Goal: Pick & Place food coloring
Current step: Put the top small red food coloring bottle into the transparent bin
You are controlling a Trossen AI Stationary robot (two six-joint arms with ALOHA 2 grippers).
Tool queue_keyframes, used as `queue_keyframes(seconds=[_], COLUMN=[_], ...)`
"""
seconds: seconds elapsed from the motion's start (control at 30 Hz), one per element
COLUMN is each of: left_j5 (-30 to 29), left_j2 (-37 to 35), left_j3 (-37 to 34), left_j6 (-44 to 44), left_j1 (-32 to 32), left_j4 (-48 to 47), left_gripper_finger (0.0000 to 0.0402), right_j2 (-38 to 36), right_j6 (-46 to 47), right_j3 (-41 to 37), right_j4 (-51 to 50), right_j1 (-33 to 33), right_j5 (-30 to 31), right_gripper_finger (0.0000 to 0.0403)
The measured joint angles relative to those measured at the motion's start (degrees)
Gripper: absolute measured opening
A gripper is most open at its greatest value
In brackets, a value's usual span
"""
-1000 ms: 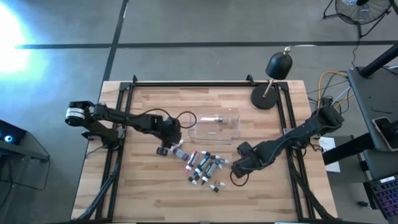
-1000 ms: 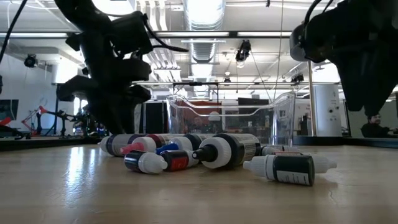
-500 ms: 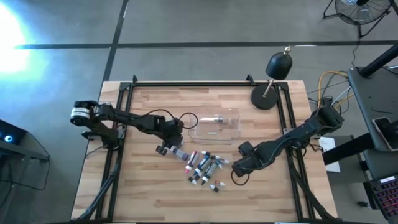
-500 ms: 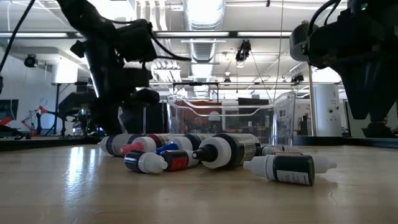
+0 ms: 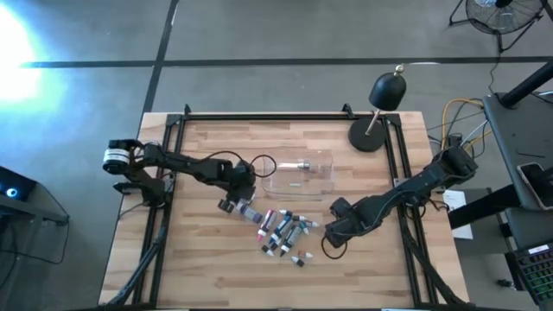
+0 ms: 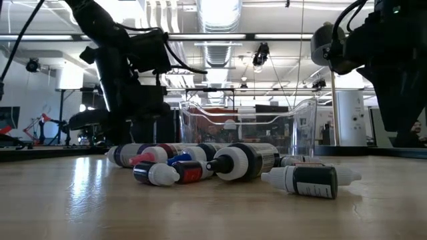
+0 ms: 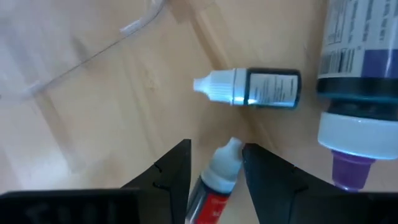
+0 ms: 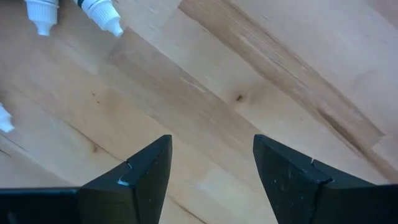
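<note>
Red-labelled bottle sits between my left gripper's open fingers, not yet gripped, just left of food coloring pile mid-table; approx. a dozen. Right gripper spread wide, empty, beside pile. One clear tray.

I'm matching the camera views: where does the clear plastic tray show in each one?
High view: clear tray, table centre, just behind the bottle pile.
Low view: centre, behind the bottles.
Left wrist view: likely the clear edge beyond the bottles.
Right wrist view: not in it.
Shared landmark: the bottle pile.
</note>
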Motion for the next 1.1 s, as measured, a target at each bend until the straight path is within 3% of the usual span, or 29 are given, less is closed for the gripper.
queue_keyframes(seconds=[0.33,0.8,1.1], left_j5=[0.11,0.58,2.08], left_j2=[-0.07,1.59,3.25], left_j3=[2.14,2.14,2.34], left_j6=[0.54,-2.42,-11.01], left_j1=[0.17,3.43,3.45], left_j4=[-5.41,-6.0,-5.37], left_gripper_finger=[0.0121,0.0121,0.0121], right_j2=[0.0,-0.04,-0.04], right_j6=[-1.54,0.6,3.55], right_j3=[-0.46,-1.42,-1.42], right_j4=[-0.28,-0.27,-0.18], right_j1=[0.0,0.0,0.0], right_j5=[1.42,1.51,1.48], right_gripper_finger=[0.0219,0.0219,0.0219])
